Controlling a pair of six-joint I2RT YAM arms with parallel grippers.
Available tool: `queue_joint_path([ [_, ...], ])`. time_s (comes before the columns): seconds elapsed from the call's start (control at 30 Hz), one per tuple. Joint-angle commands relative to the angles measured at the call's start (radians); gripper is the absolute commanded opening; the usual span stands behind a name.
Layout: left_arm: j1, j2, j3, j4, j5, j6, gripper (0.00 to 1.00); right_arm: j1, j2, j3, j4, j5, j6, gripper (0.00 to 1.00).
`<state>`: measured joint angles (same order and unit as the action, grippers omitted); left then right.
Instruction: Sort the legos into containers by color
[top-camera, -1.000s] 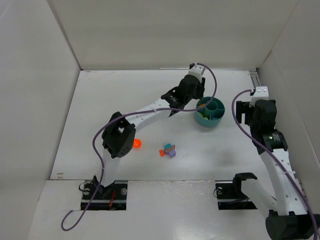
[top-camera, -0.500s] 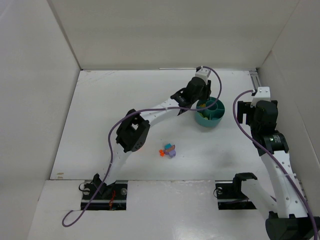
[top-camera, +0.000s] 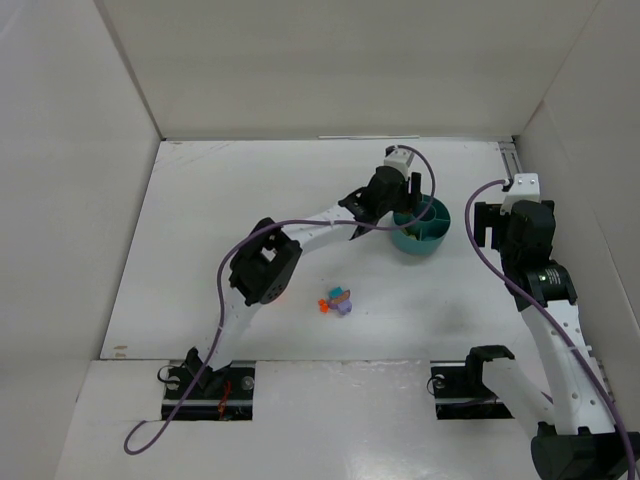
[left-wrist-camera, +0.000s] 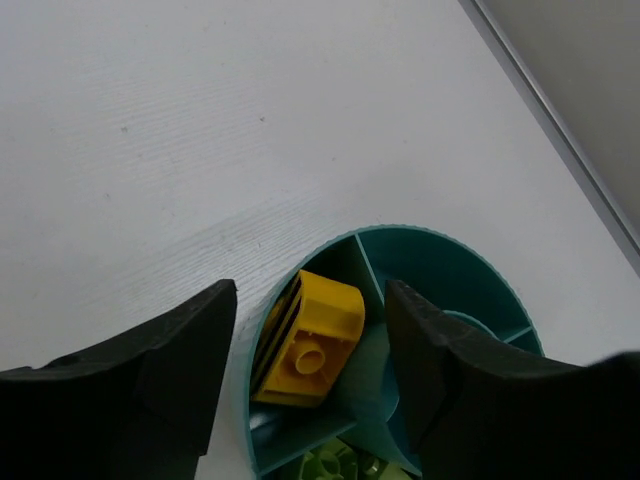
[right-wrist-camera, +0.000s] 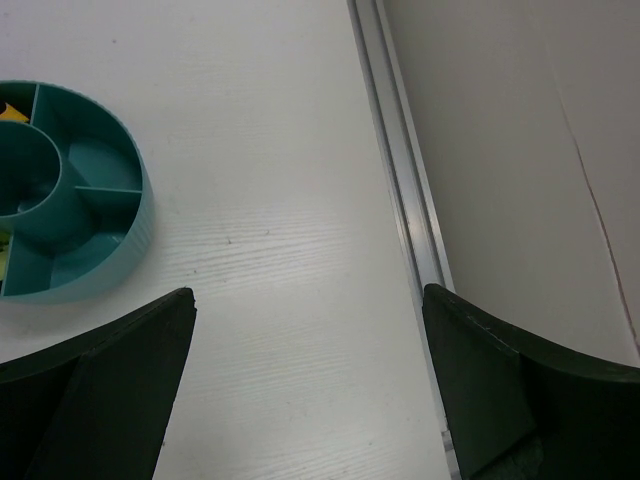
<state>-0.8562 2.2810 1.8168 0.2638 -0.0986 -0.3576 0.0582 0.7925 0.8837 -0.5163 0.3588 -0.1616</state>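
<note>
Over the white table (top-camera: 200, 250), the left arm (top-camera: 310, 222) reaches far, left claw (left-wrist-camera: 310, 292) spread above the teal bowl (left-wrist-camera: 450, 268).

White-and-black arms (top-camera: 312, 220) (purple cables (top-camera: 469, 222))

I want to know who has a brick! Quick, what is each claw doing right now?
Left gripper: open, empty; a yellow brick lies in the teal bowl under it.
Right gripper: open, empty.
</note>
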Motion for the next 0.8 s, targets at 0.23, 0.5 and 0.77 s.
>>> queue_joint_path([
  [0.23, -0.006, -0.234, -0.046, 0.035, 0.002, 0.011, 0.62, -0.009, -0.015, 0.009, 0.041, -0.062, -0.032, 0.99],
  [0.5, 0.068, -0.624, -0.391, -0.02, -0.072, -0.038, 1.0, 0.059, 0.011, 0.02, 0.147, -0.47, -0.228, 0.99],
  [0.77, 0.124, -1.187, -0.948, -0.374, -0.41, -0.441, 1.0, 0.659, 0.348, 0.101, 0.16, -0.227, -0.291, 0.97],
])
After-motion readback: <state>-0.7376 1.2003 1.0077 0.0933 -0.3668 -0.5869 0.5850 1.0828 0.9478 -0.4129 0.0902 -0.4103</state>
